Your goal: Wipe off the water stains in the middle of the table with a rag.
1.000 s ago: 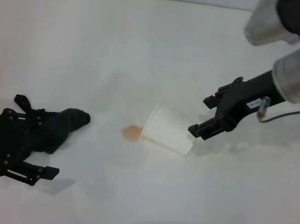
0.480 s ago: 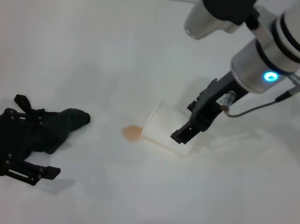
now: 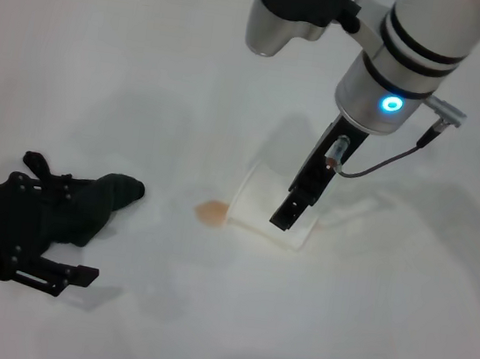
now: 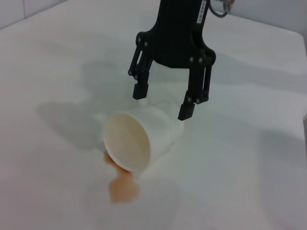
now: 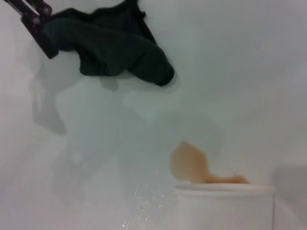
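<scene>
A white paper cup (image 3: 267,210) lies tipped on its side near the middle of the table (image 3: 105,64), its open mouth facing the robot's left. The water stains (image 3: 211,213) form a small orange-tan blotch on the tabletop just beside the cup's rim, touching it in the left wrist view (image 4: 123,188). The right gripper (image 4: 165,101) points down over the cup's closed end, its fingers spread on either side of the cup wall without clearly touching it; in the head view the gripper covers part of the cup. The right wrist view shows only the cup's rim (image 5: 224,190), cut off by the frame edge. Well apart, at the left edge, the left gripper (image 3: 51,234) is open above the table with the dark rag (image 3: 86,208) showing between its fingers, which do not pinch the cloth; the arm behind it is cut off.
</scene>
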Robot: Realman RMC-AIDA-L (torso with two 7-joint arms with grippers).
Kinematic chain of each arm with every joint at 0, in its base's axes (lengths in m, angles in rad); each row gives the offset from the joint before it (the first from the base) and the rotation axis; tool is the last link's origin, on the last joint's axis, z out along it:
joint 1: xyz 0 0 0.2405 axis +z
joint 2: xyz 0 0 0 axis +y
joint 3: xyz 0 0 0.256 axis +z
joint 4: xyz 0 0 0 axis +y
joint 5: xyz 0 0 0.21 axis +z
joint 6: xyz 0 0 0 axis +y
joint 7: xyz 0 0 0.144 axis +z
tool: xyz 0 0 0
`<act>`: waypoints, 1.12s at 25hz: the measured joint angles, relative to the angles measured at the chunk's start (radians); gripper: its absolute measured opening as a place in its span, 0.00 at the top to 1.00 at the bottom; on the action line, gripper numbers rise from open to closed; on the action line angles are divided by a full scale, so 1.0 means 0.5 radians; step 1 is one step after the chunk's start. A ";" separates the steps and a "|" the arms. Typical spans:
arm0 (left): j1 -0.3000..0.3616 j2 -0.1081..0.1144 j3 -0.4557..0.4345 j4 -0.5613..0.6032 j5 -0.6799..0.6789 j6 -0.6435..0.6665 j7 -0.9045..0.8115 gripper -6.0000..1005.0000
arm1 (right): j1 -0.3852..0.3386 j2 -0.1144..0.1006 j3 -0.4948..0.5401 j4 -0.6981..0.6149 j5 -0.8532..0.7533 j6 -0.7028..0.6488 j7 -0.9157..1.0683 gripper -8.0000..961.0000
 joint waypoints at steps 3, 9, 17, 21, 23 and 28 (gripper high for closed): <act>0.000 -0.003 0.001 0.002 0.000 0.001 0.002 0.13 | 0.066 0.001 -0.014 0.086 0.016 0.017 0.013 0.14; 0.000 -0.004 0.007 0.007 0.000 0.000 0.005 0.14 | 0.161 0.001 -0.071 0.222 0.090 0.077 0.024 0.14; 0.000 -0.008 0.007 0.014 0.004 -0.001 0.005 0.14 | 0.185 0.000 -0.216 0.315 0.159 0.209 0.026 0.14; 0.000 -0.023 0.007 0.031 0.016 -0.001 0.004 0.14 | 0.181 0.000 -0.277 0.383 0.176 0.266 0.021 0.14; -0.002 -0.026 0.007 0.033 0.025 -0.001 0.000 0.14 | 0.176 0.000 -0.327 0.408 0.198 0.305 0.015 0.14; -0.012 -0.026 0.006 0.034 0.028 -0.001 -0.008 0.14 | 0.149 0.000 -0.418 0.412 0.218 0.353 -0.001 0.14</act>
